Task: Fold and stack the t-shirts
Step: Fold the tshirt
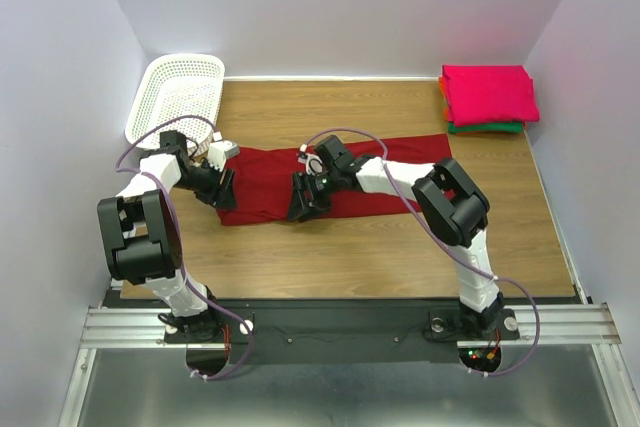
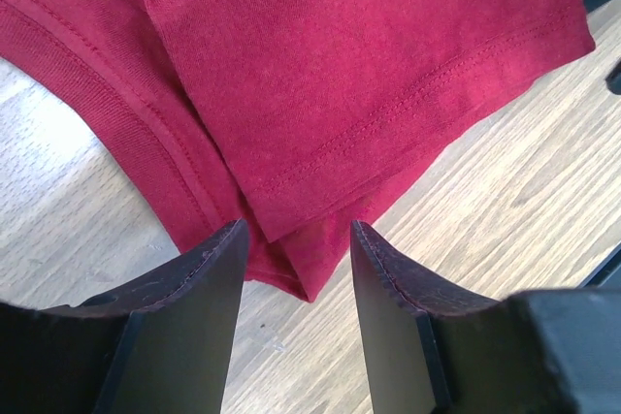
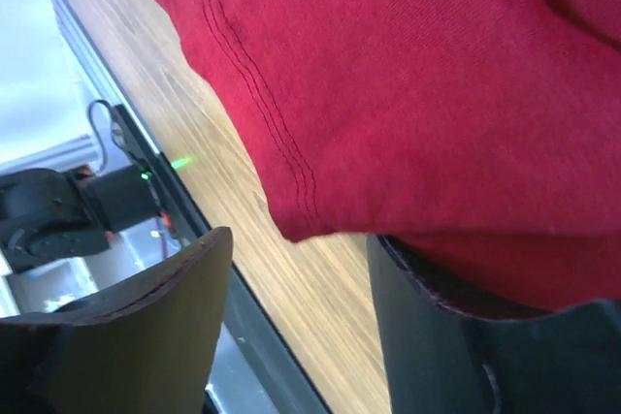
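From above, the crimson t-shirt [image 1: 390,162] lies spread across the wooden table [image 1: 400,247], with the folded pink, orange and green shirts [image 1: 488,92] stacked in the far right corner.

At my left wrist, my left gripper [image 2: 296,235] stands open, straddling the shirt's corner.

At my right wrist, my right gripper [image 3: 296,238] stands open, with cloth draped over one finger.

Table [image 1: 350,257] open this side of crimson shirt [image 1: 270,172]; basket [image 1: 175,97] and folded stack [image 1: 488,95] occupy far corners
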You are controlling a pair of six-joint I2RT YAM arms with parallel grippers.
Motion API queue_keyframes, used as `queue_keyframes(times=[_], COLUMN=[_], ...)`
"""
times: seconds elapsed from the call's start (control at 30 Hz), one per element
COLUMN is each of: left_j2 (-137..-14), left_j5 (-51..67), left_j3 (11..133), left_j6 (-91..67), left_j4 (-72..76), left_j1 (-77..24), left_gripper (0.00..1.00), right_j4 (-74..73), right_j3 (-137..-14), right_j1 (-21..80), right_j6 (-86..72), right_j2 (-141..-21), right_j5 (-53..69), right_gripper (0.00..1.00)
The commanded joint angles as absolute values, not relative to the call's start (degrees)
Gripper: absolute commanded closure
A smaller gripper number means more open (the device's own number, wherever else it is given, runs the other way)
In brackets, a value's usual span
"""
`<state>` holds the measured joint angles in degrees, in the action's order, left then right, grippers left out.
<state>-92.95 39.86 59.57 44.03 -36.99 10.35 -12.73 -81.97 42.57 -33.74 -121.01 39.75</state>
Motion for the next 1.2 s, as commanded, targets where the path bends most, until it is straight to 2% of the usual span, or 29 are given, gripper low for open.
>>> queue_keyframes(times=[0.0,0.13,0.2,0.23,0.3,0.33,0.37,0.4,1.0,1.1,1.13,1.17], left_j2=[-90.09,-90.26,-90.53,-90.53,-90.53,-90.44,-90.44,-90.35,-94.39,-93.96,-93.61,-93.52], left_j5=[41.40,41.31,41.31,41.40,41.57,41.57,41.57,41.57,42.36,42.36,42.28,42.28], left_j3=[58.80,58.71,58.80,58.89,58.97,59.24,59.33,59.59,63.10,62.67,62.49,62.49], left_j6=[43.94,44.03,44.03,44.03,43.95,44.03,44.12,44.30,43.59,43.86,44.12,44.30], left_j4=[-37.00,-36.83,-36.83,-36.91,-36.91,-36.91,-37.09,-37.09,-37.53,-37.62,-37.79,-38.49], left_j1=[10.55,10.46,10.46,10.46,10.55,10.63,10.55,10.63,10.72,10.63,10.63,10.63], left_gripper=[0.42,0.42,0.42,0.42,0.42,0.42,0.42,0.43,0.40,0.39,0.39,0.39], right_j4=[-9.49,-9.49,-9.32,-9.40,-9.49,-9.49,-9.58,-9.58,-9.49,-9.58,-10.19,-10.98], right_j3=[-85.78,-86.92,-87.19,-87.36,-87.45,-87.63,-87.71,-87.71,-95.71,-93.35,-91.25,-90.45], right_j1=[43.42,43.42,43.50,43.42,43.42,43.50,43.42,43.24,36.91,37.44,38.57,39.37], right_j6=[-36.38,-37.88,-38.32,-38.06,-38.06,-37.80,-37.53,-37.27,-37.35,-36.39,-33.52,-31.49], right_j2=[-121.90,-121.90,-121.90,-122.08,-122.34,-122.34,-122.26,-122.08,-124.80,-122.35,-121.30,-120.25], right_j5=[41.92,43.15,43.50,43.42,43.50,43.51,43.59,43.42,46.21,44.05,42.99,41.59], right_gripper=[0.39,0.45,0.52,0.61,0.71,0.83,0.89,0.99,0.99,0.69,0.55,0.51])
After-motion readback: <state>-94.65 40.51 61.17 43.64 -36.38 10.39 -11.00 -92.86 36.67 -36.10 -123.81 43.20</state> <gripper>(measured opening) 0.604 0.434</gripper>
